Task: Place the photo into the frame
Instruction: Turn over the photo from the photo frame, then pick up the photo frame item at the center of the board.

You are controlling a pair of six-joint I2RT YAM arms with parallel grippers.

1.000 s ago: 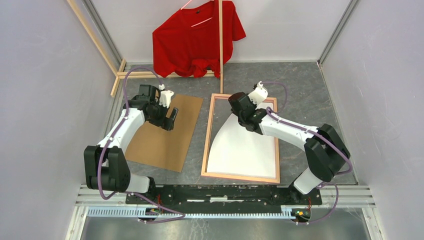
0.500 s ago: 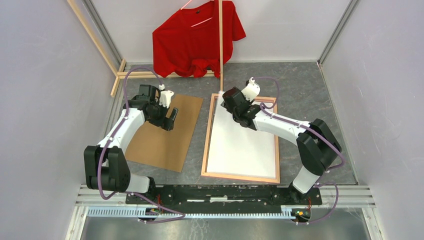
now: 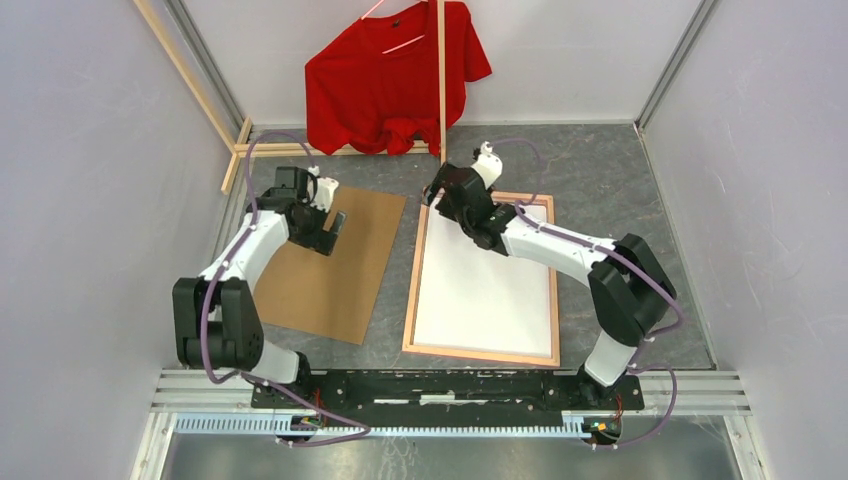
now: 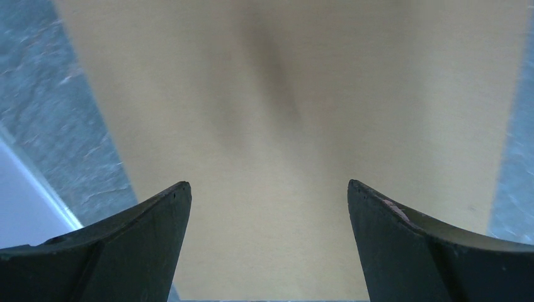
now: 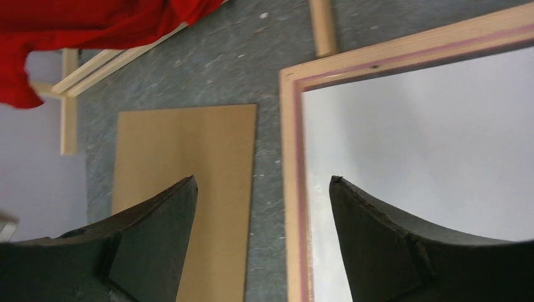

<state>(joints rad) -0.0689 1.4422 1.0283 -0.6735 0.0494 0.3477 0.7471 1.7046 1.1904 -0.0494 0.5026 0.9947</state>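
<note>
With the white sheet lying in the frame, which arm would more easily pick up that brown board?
Probably the left: the left gripper hangs open above the brown board, while the right gripper is over a far corner of the frame.

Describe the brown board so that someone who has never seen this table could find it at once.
On the grey table, look left of the wood-rimmed frame holding the white-backed photo. There, below the left gripper, the brown board lies flat. It alone is plain cardboard brown with no rim, while its neighbour is white inside a border.
</note>
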